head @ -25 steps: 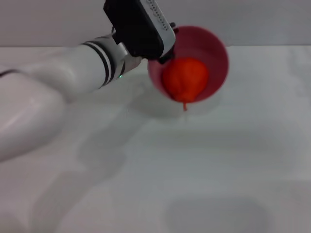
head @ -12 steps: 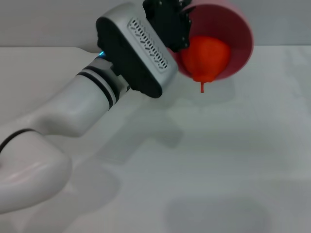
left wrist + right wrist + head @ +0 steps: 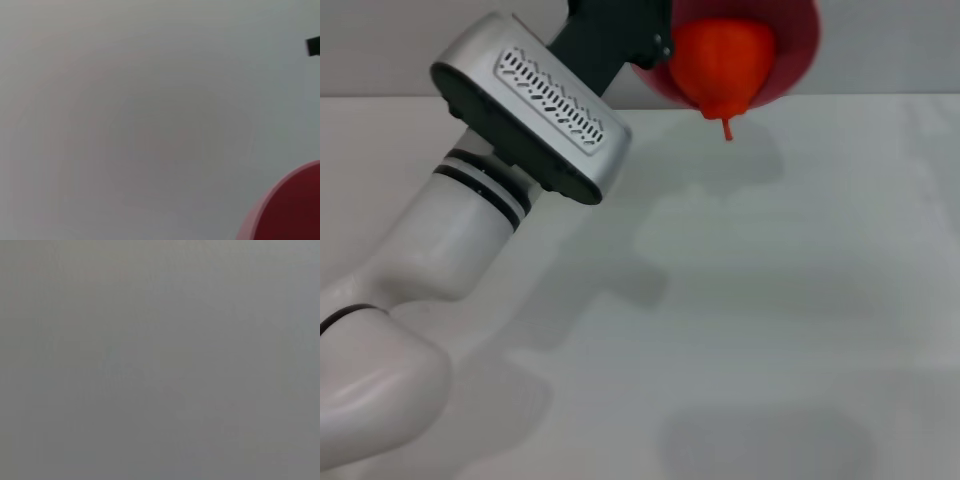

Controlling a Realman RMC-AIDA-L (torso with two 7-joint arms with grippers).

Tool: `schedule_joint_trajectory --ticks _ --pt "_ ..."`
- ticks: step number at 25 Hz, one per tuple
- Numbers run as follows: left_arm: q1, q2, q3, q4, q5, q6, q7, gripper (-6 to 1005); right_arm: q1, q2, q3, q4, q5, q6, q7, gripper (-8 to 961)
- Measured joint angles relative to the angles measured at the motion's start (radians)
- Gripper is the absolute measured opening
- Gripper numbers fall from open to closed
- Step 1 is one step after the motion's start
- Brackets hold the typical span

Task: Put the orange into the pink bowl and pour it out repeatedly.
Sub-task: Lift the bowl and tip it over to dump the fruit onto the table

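Note:
My left gripper (image 3: pixel 658 45) is shut on the rim of the pink bowl (image 3: pixel 792 62) and holds it high above the far part of the white table (image 3: pixel 780 300), at the top edge of the head view. The bowl is tipped with its mouth facing back toward me and down. The orange (image 3: pixel 723 55) lies inside against the lower lip, with a small orange tip hanging just past the rim. A piece of the bowl's rim shows in the left wrist view (image 3: pixel 295 210). My right gripper is out of view; its wrist view shows only plain grey.
My left forearm (image 3: pixel 470 230) and its grey wrist housing (image 3: pixel 535 125) stretch across the left half of the table. The arm and bowl cast shadows on the table below them.
My left arm has lifted the bowl up and a little to the right, with the wrist turning. The orange has stayed at the bowl's lower lip.

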Motion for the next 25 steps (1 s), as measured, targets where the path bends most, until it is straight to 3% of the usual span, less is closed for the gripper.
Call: schedule_joint_trajectory --ticks 1,7,8,25 --pt "0.006 0.001 0.003 -0.014 -0.028 -0.059 0.0 40 0.0 0.0 0.0 0.0 0.0 -0.002 0.0 437" --pt "0.013 0.001 0.016 -0.022 -0.032 -0.103 0.0 41 0.0 0.001 -0.001 0.0 0.0 -0.005 0.0 437" --pt "0.024 0.001 0.035 -0.03 -0.035 -0.18 0.0 41 0.0 0.001 -0.001 0.0 0.0 -0.005 0.0 437" --pt "0.048 0.005 0.058 -0.031 -0.035 -0.215 0.0 40 -0.001 0.003 -0.015 0.008 0.0 -0.029 0.022 452"
